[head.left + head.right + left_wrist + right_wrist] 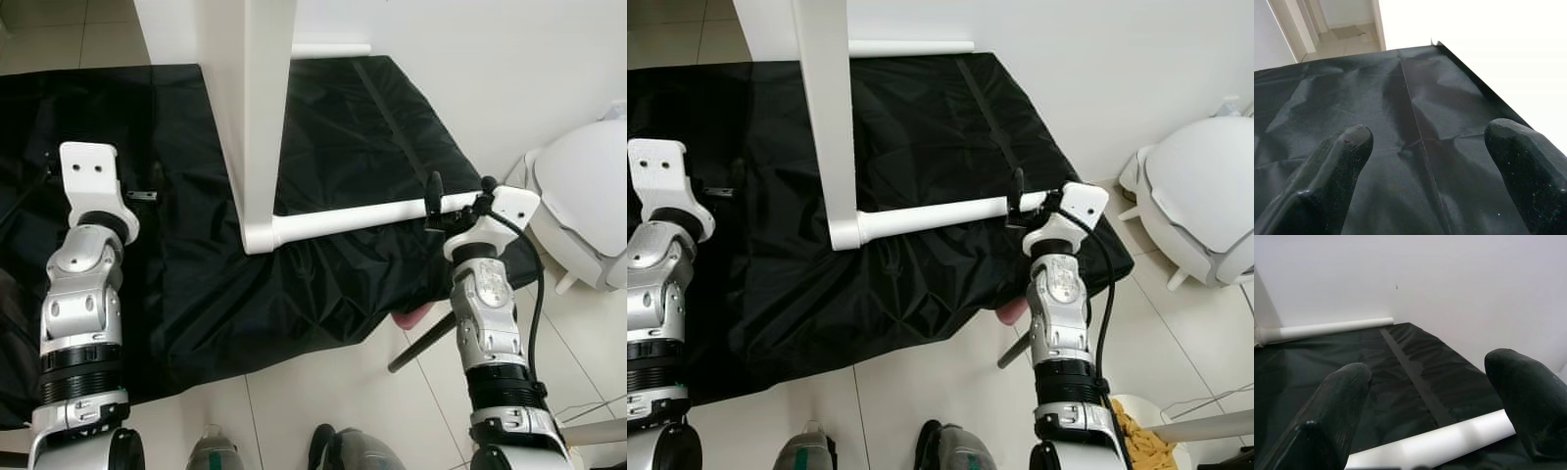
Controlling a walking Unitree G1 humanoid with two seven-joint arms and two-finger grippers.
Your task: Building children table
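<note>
Left pincer (pixel 1425 147) hovers over the left part of the black sheet (pixel 353 127), fingers (pixel 1337 166) spread wide, nothing between them. From the head views its arm shows wrist-up, white mount plate on top, well apart from the table parts.

Black sheet lies creased over a raised table top, a seam running along it.

Children's table: the white tabletop panel (pixel 260 108) stands on edge over the sheet, roughly centre frame. One white leg (pixel 362 217) sticks out from its lower corner toward the robot's right, lying just above the sheet. A second white leg (pixel 911 46) shows at the far edge of the sheet, along the wall, also coming off the panel.

Right pincer (pixel 458 196) sits at the free end of the near leg, fingers (pixel 1528 406) apart; the wrist view shows the leg (pixel 1449 443) running crosswise from one open finger to the other. Contact with the leg can't be confirmed from the head views, probably not clamped.

A dark table leg stands under the sheet by the right arm, next to something pink (pixel 411 315) at the sheet's edge, too hidden to identify.

Far right: a white rounded child's chair (pixel 583 201) stands on the floor, apart from the sheet.
</note>
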